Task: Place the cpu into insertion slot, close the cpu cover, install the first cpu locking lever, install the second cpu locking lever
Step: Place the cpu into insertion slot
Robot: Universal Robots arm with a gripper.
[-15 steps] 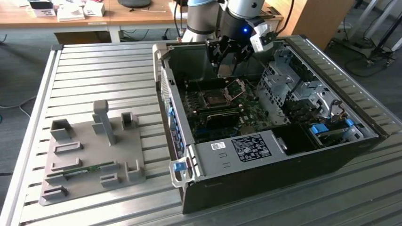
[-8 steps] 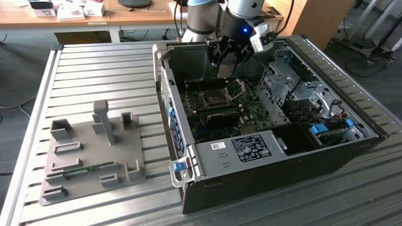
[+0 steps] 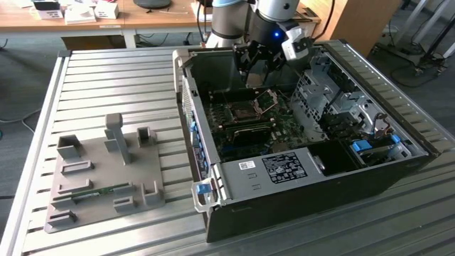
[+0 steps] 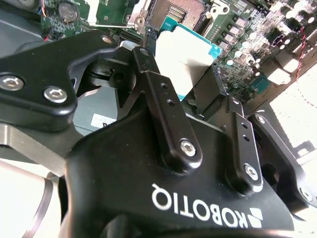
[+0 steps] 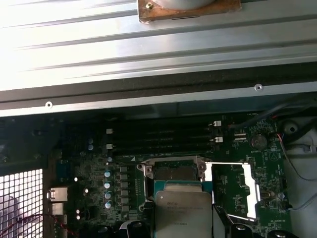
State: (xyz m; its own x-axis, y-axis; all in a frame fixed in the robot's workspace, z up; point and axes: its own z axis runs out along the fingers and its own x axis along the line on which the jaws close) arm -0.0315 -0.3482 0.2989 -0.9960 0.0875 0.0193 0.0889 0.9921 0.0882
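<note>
Gripper [image 4: 185, 74] pinches the cpu [image 4: 184, 49] by two opposite edges, black fingers [image 4: 166, 104] on either side, silver-grey top facing the second wrist camera, green rim showing along one edge. In the first wrist view the cpu [image 5: 184, 213] hangs in the gripper [image 5: 181, 225] above the board, just short of the insertion slot [image 5: 176, 171], not seated. The slot is uncovered, with its dark recess visible. The cpu cover [image 5: 252, 193] is flipped open beside the slot; in the exterior view it stands tilted up [image 3: 270, 98] next to the slot [image 3: 238, 109]. Gripper [image 3: 256, 72] is lowered into the open computer case [image 3: 284, 197], over the green motherboard [image 5: 89, 168]. Long black memory slots [image 5: 158, 139] run past the socket. The case lies on a slatted metal table [image 3: 106, 80], with a grey fixture plate [image 3: 99, 176] on the exterior view's left, well apart from the case
</note>
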